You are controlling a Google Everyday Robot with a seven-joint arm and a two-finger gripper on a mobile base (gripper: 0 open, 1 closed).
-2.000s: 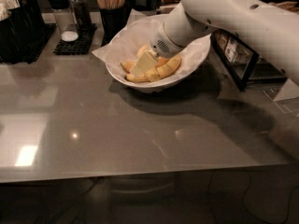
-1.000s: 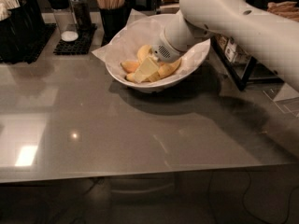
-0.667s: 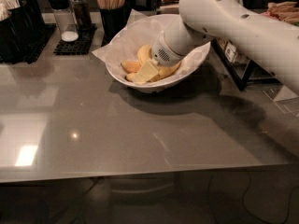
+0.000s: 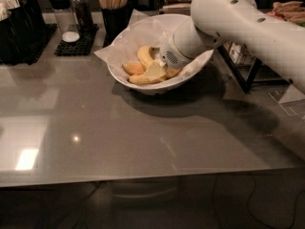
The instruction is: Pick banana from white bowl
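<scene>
Arm (image 4: pixel 252 30): one thick, rounded white arm, coming in from the right edge and running up and leftward across the upper right of the view.
Joint housing (image 4: pixel 217 6): a large rounded white shell at the arm's highest point; from here the limb bends down and to the left.
Wrist (image 4: pixel 175 51): a short white cylinder with a perforated end face, tilted downward to the left.
Gripper (image 4: pixel 156 70): at the wrist's lower-left tip, down inside the white bowl (image 4: pixel 157 86) — only a pale part of it shows past the wrist.
</scene>
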